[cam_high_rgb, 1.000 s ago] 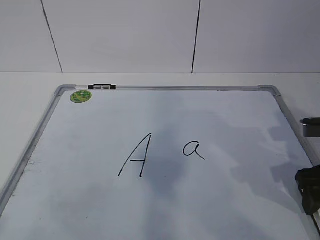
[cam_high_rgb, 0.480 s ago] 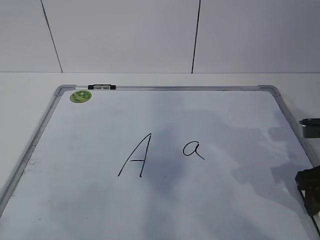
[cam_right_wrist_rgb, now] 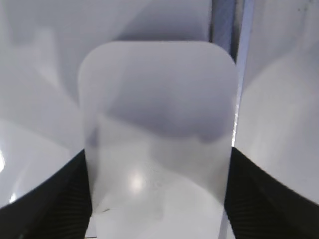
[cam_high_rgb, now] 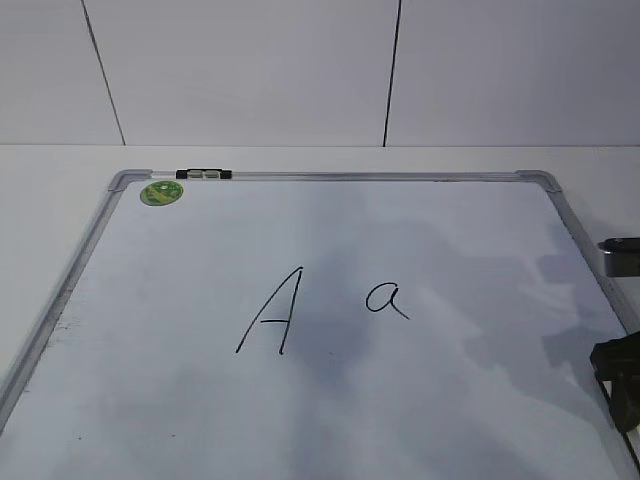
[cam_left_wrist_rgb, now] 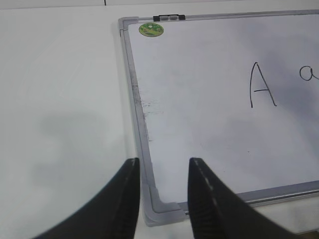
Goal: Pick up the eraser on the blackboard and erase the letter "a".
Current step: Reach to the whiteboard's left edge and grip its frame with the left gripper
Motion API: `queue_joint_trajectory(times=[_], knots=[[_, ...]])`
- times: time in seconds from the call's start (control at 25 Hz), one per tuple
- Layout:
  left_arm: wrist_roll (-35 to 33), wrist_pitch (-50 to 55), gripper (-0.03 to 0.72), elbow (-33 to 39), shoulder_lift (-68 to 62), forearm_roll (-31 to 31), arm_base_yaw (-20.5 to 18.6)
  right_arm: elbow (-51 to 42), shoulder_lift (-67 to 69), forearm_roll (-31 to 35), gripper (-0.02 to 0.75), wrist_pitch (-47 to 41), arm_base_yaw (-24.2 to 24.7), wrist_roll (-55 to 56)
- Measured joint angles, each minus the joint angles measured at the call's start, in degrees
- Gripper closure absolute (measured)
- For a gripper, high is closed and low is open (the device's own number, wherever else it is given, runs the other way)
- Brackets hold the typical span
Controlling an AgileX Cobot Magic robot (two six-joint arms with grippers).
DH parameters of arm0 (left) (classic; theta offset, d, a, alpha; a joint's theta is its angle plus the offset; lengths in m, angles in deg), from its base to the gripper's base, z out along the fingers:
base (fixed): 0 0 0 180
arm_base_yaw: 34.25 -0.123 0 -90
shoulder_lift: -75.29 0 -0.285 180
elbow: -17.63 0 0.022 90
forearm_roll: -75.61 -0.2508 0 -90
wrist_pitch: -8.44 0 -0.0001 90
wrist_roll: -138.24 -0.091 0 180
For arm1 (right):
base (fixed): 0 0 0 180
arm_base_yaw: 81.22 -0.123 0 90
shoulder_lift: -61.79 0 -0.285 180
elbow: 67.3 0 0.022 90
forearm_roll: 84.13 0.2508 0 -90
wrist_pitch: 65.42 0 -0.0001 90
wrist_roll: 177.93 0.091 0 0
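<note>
At the right edge of the table, my right hand [cam_right_wrist_rgb: 157,199] sits low over the eraser [cam_right_wrist_rgb: 157,134], its dark fingers [cam_right_wrist_rgb: 47,204] pressed against both long sides of the white block, closed on it. In the right wrist view the eraser fills the middle, rounded corners up top, with a strip of the blackboard's [cam_high_rgb: 330,230] silver frame just beyond it. From the exterior view I only catch dark bits of that arm at the board's right side; the eraser itself is out of sight there. The blackboard lies flat on the table [cam_high_rgb: 50,190], green sticker [cam_high_rgb: 161,193] at its far-left corner beside a small black-and-white clip [cam_high_rgb: 203,174] on the frame. The letter "a" [cam_high_rgb: 386,299] sits near the board's middle, intact, just right of the taller capital "A" [cam_high_rgb: 272,312]. My left hand [cam_left_wrist_rgb: 162,199] hovers over the board's near-left corner, fingers parted, holding nothing.
</note>
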Motion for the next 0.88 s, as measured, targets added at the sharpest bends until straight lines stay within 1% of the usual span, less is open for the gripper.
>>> queue_joint_trajectory(times=[0.4,0.88], knots=[[0.0,0.0,0.444,0.0,0.0,0.0,0.0,0.0,0.0,0.0,0.170,0.1,0.0,0.0],[0.0,0.0,0.444,0.0,0.0,0.0,0.0,0.0,0.0,0.0,0.172,0.2,0.0,0.0]])
